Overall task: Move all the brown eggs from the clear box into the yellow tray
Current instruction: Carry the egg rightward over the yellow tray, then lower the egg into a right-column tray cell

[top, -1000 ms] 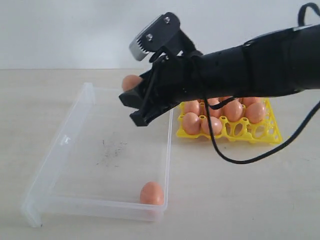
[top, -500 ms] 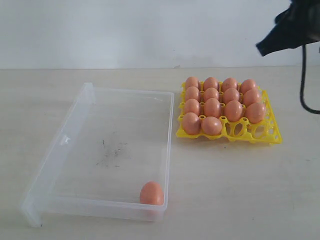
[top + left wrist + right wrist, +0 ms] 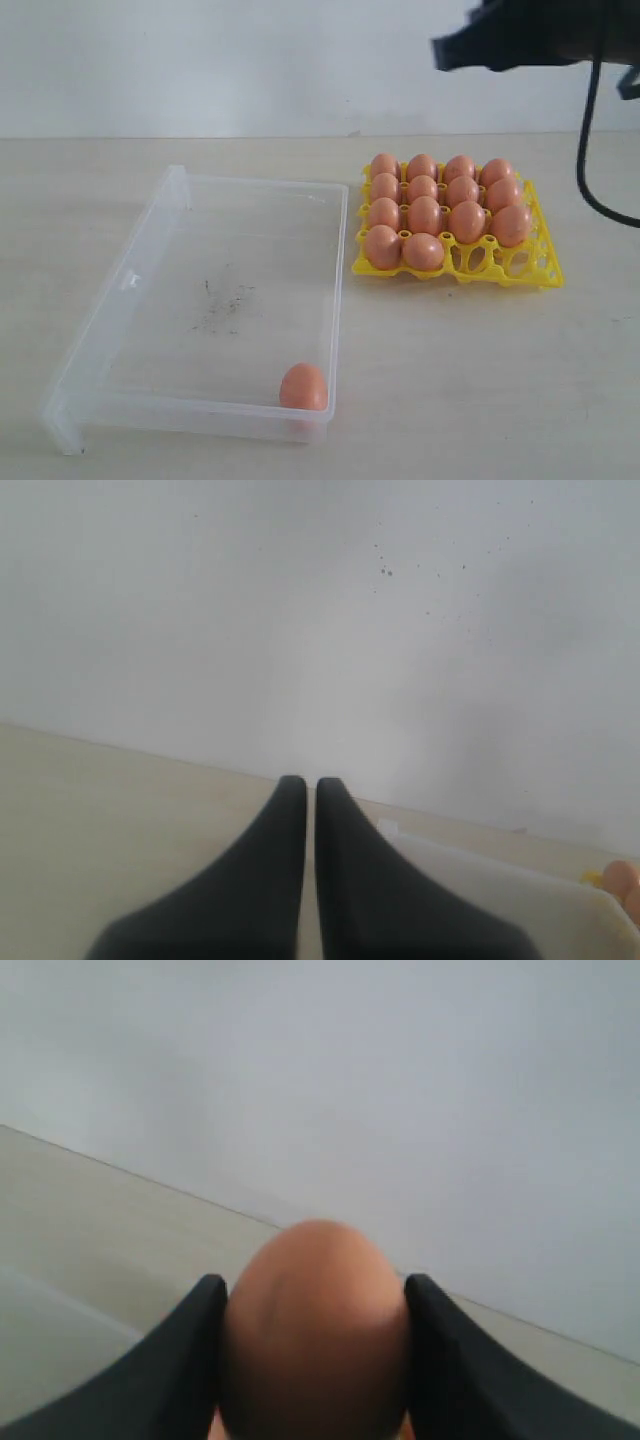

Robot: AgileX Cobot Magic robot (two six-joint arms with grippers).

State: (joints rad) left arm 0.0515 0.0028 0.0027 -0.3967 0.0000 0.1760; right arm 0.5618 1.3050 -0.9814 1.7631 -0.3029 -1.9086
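One brown egg (image 3: pixel 303 387) lies in the near right corner of the clear box (image 3: pixel 130 290). The yellow tray (image 3: pixel 538 272) to its right holds several brown eggs (image 3: pixel 424 214); two front right cups (image 3: pixel 500 260) are bare. My right gripper (image 3: pixel 315 1285) is shut on another brown egg (image 3: pixel 315 1350), its fingers (image 3: pixel 195 1350) pressing both sides. In the exterior view the right arm (image 3: pixel 520 40) hangs high above the tray's far side, and the held egg is hidden there. My left gripper (image 3: pixel 311 785) is shut and empty, high above the table.
Dark specks (image 3: pixel 225 300) mark the box floor. A black cable (image 3: pixel 590 150) hangs from the right arm beside the tray's far right corner. A pale wall stands behind the beige table (image 3: pixel 450 380).
The right arm lifted an egg from the box's far corner, swung up and right almost out of view, and has now come back leftward high over the tray.
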